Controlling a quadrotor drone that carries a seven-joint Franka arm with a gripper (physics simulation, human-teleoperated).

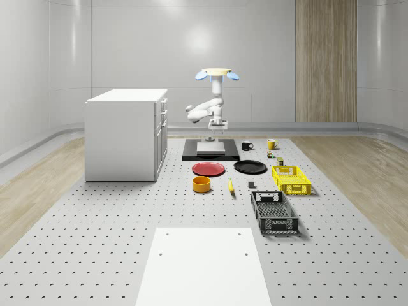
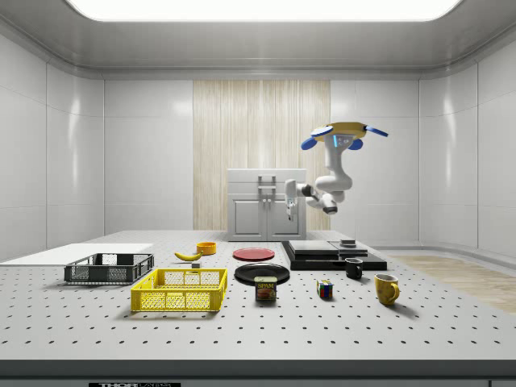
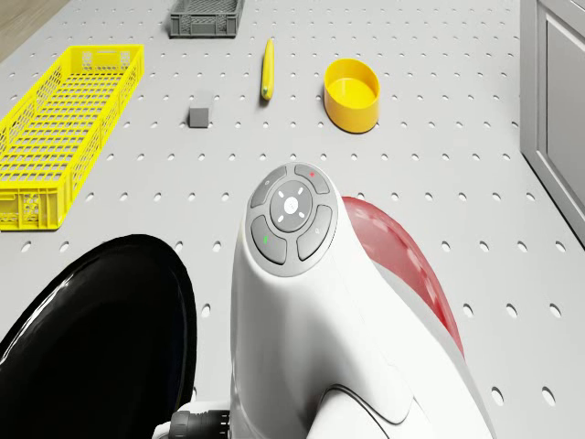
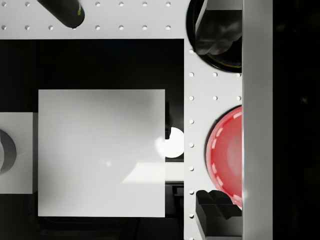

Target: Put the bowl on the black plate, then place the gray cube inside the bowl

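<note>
The bowl (image 1: 201, 184), yellow and empty, stands on the table (image 1: 95, 217) just on the near side of the red plate (image 1: 208, 169) in the whole-scene view. It is well apart from the robot, so nothing of the task is done yet.

Going by size, the first hazard is the white cabinet (image 1: 124, 134) on the whole-scene view's left. It stands beside the route to the bowl, and a wide swing of the arm could clip it. The drone (image 1: 217, 74) hovers over the black pad (image 1: 210, 153) at the table's far end. The gripper (image 1: 215, 131) hangs above that pad, its fingers (image 4: 217, 32) spread wide and holding nothing.

The yellow crate (image 1: 291, 179) sits near the gray cube (image 1: 251, 185) and may crowd the later approach.

The two plates lie side by side, so the bowl could be set on the red one instead of the black plate (image 1: 250, 167) (an easy slip).

The banana (image 1: 231, 186) lies between bowl and cube and might be nudged by a low pass.

The cube is small, so my guess is that a slightly off-centre pinch could squirt it away.

As for writing, the can (image 2: 265, 289) in the side view carries a label that seems to read SPAM. I can read nothing else.
</note>
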